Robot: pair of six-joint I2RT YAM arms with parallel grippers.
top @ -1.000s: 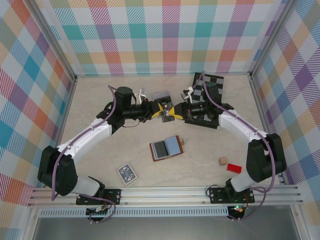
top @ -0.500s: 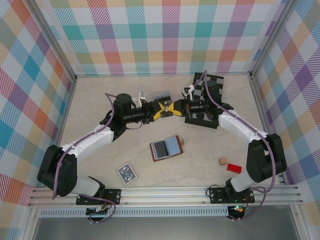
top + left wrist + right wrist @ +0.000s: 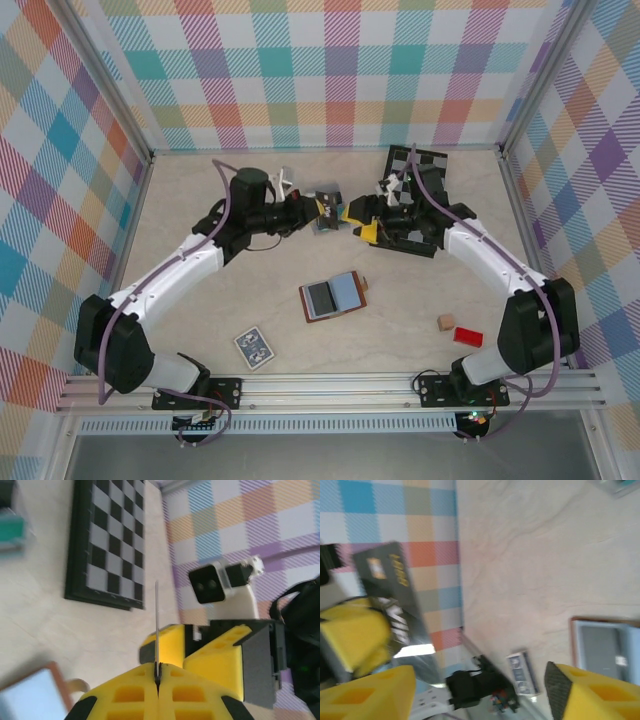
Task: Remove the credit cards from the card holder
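Here: left gripper (image 3: 158, 675) pinches a dark card (image 3: 394, 607), right gripper (image 3: 358, 222) stands wide

The left arm reaches from its base at the near-left corner up and across to mid-table, forearm angled right. The left gripper has its yellow fingers pressed together on the dark card, one of the credit cards, grey-black with pale lettering. From the left wrist it shows edge-on, a thin line rising out of the closed tips. The card is held in the air, off the table (image 3: 200, 300).

The right arm comes from the near-right corner, elbow out toward the right wall, forearm slanting back to centre over the chessboard (image 3: 107, 535). The right gripper faces the left one, just beside the card, fingers spread apart, empty.

The card holder (image 3: 333, 296) lies open flat on the table, nearer the bases than both grippers and well apart from them, blue-grey pockets up, brown edge showing. Cannot tell whether more cards sit in its pockets.

A blue patterned deck (image 3: 254, 347) lies near the left base. A red block (image 3: 467, 336) and a small wooden block (image 3: 446, 322) sit just beside each other near the right base
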